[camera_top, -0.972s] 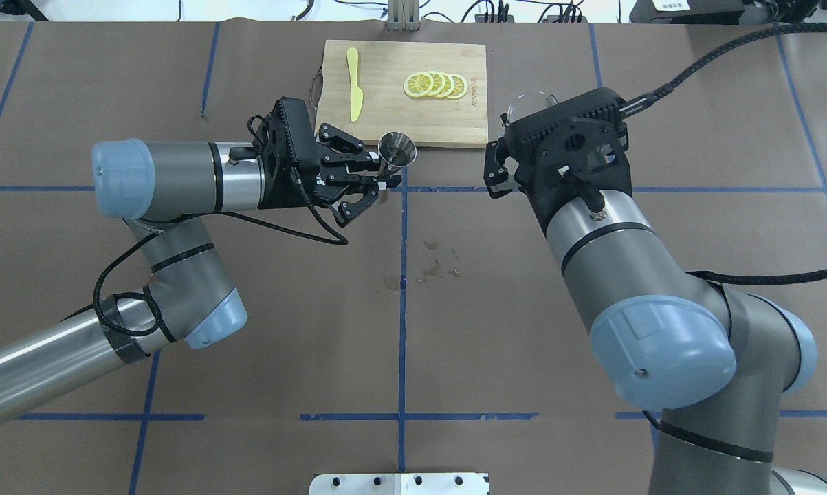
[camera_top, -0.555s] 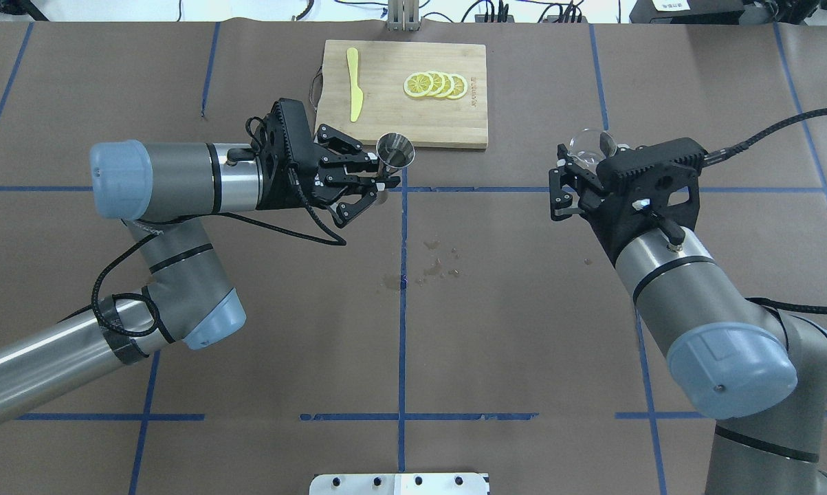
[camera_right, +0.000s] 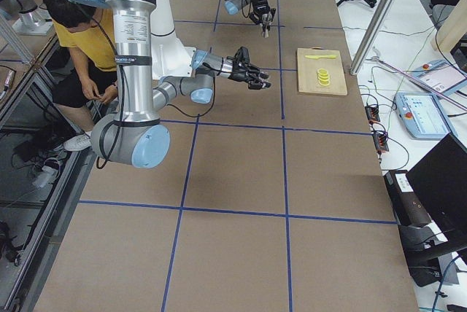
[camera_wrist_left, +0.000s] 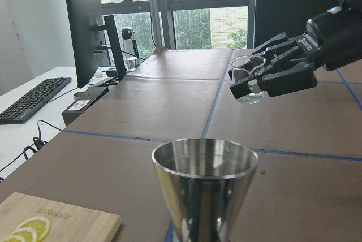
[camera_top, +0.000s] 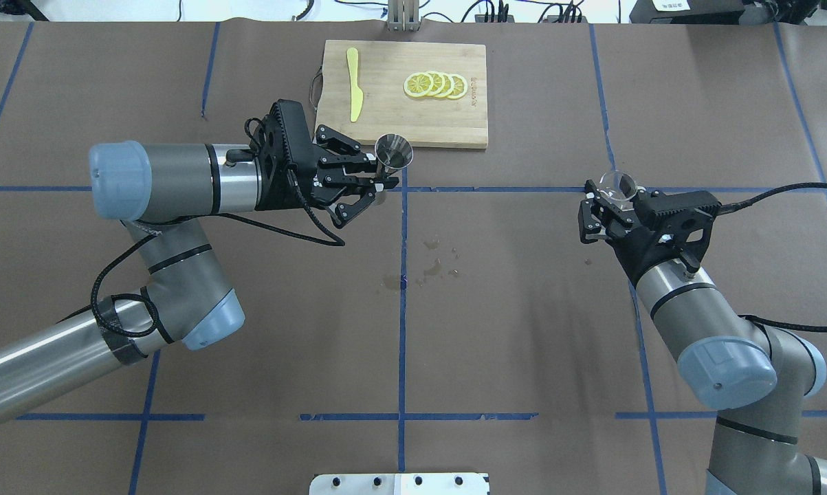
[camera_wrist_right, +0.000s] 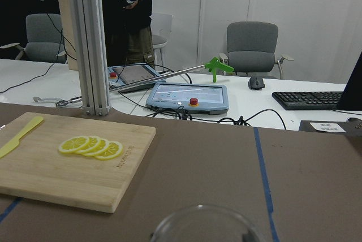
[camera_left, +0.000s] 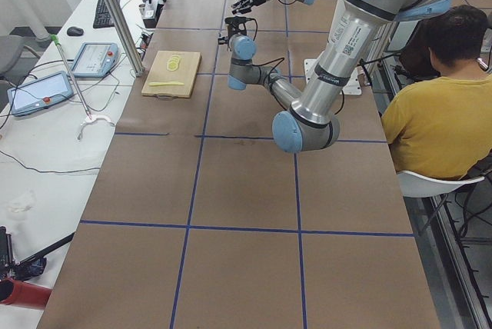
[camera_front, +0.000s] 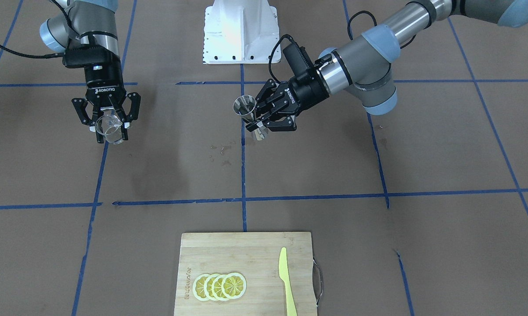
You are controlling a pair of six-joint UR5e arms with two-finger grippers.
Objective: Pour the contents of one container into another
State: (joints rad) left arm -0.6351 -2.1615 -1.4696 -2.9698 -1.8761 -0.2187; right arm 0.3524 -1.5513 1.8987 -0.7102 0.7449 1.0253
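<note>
My left gripper is shut on the waist of the silver hourglass jigger, holding it upright near the table's centre line. The left wrist view has the jigger's open top close up. Far to the right, my right gripper is shut on the small clear glass cup, upright and above the table. The front view shows the glass cup between the right gripper's fingers and the jigger well apart. Only the cup's rim shows in the right wrist view.
A wooden cutting board lies at the far middle with lemon slices and a yellow plastic knife. Spilled drops mark the brown paper near the centre. A white base plate sits at the robot's side.
My right arm has swung to the right and back toward the robot, carrying the glass cup away from the jigger. The left arm and the jigger have stayed nearly still.
</note>
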